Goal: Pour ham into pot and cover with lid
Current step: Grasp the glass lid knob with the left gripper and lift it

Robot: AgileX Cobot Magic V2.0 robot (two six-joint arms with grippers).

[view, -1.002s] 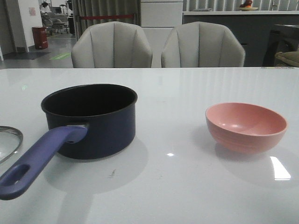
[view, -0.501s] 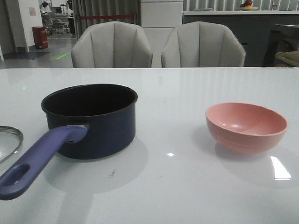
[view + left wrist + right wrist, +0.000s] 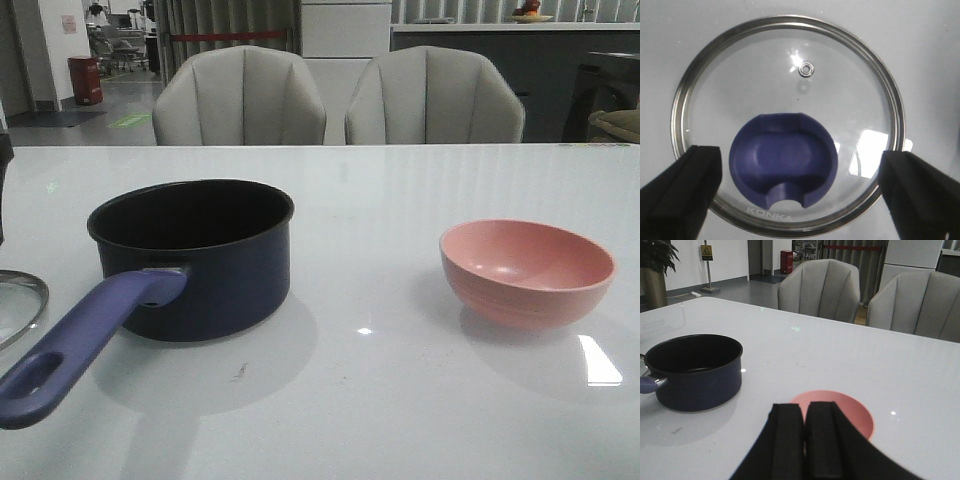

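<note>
**Glass lid waits under the left arm while pot and bowl stand apart**

Glass and metal make up the lid [image 3: 787, 127], which lies flat on the white table [image 3: 400, 200] directly beneath the left gripper [image 3: 790, 192]. Its fingers [image 3: 677, 192] are spread wide, one on each side of the purple-blue knob [image 3: 782, 160], touching nothing. I judge the lid to be stiff, fairly heavy for its size, and breakable; the glass and polished rim would be slippery, so the notched knob looks like the only sound place to take hold. In the front view only a sliver of the lid shows at the left edge, just beside the end of the pot's handle [image 3: 85, 330].

Dark navy, the pot [image 3: 192, 255] stands upright on the left part of the table with its long handle pointing toward the robot. Its inside is dark and I can see no ham in it, though the bottom is not fully visible from either view.

Well to the right of the pot sits a pink bowl [image 3: 527, 272], upright. The front view shows only its far inner wall, and in the right wrist view the right gripper [image 3: 805, 440], its fingers pressed together and holding nothing, hides most of the hollow. So I cannot tell whether the ham lies in the bowl. The bowl looks light and smooth, likely best taken by its rim for tipping. Pouring, I judge, has not yet begun.
</note>
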